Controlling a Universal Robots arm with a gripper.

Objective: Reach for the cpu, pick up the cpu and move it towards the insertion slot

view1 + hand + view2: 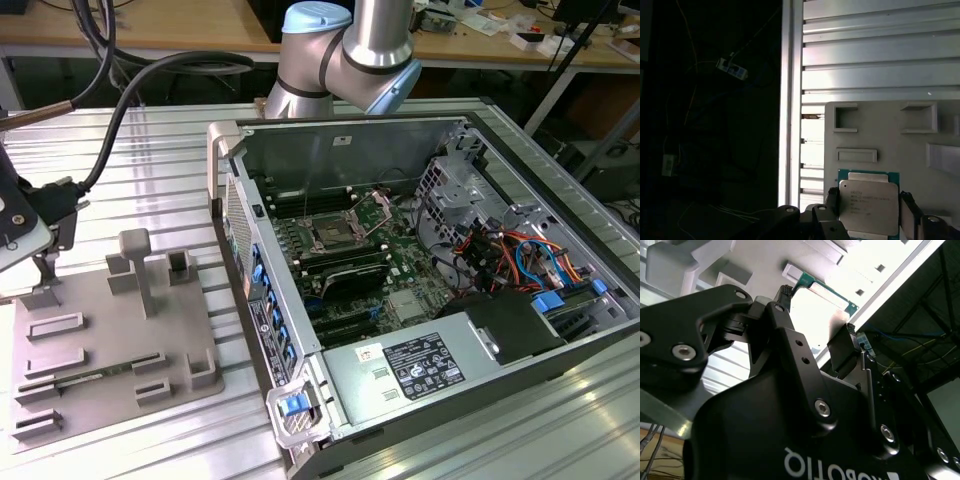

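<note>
**Cpu clamped in the gripper at the tray edge**

In both wrist views the gripper [870, 201] was closed on the cpu [869, 210]. One black finger [832, 200] met one edge of the chip and the other finger met the opposite edge, with no gap showing on either side. The cpu was held flat, silver lid up with a green rim, at the edge of the grey tray [940, 135]. That edge ran beside the side rail [790, 100] of the worktop [560, 430]. The chip was lifted clear of the tray.

Writing: the lid carried several lines of fine grey print, too small to read. The gripper's housing bore white lettering, seen upside down in the second wrist view. A black-and-white label [422, 365] lay on the metal cover at the near side of the computer case [230, 160].

Room: raised rectangular frames [846, 119] stood on the tray beyond the cpu, apart from it. Past the side rail the worktop ended over a dark floor with loose cables.

In the exterior view the tray lay toward the worktop's edge on the exterior view's left, and a bare ribbed strip separated it from the case. The insertion slot [335, 235] lay on the board inside the case, well apart from the tray. The case walls stood around it and the memory slots [350, 265] lay just beside it.
</note>
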